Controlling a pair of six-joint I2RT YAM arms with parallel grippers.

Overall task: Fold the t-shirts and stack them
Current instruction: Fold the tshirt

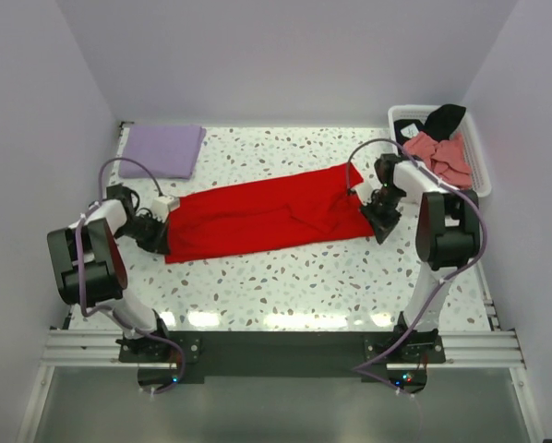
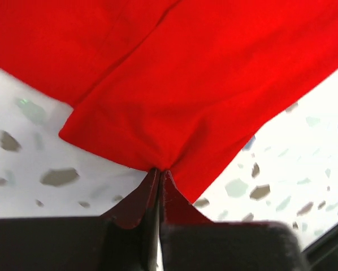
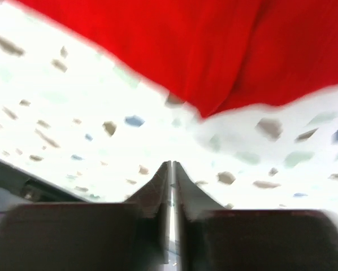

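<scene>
A bright red t-shirt lies folded into a long strip across the middle of the table. My left gripper is shut on its left end; the left wrist view shows the red cloth pinched at the fingertips. My right gripper is shut and empty, just off the shirt's right end; the right wrist view shows the red shirt ahead of the closed tips, apart from them. A folded lavender t-shirt lies at the back left. Salmon-pink and black shirts lie in the basket.
A white slatted basket stands at the back right against the wall. The speckled tabletop shows in front of the red shirt. White walls close in the left, back and right sides.
</scene>
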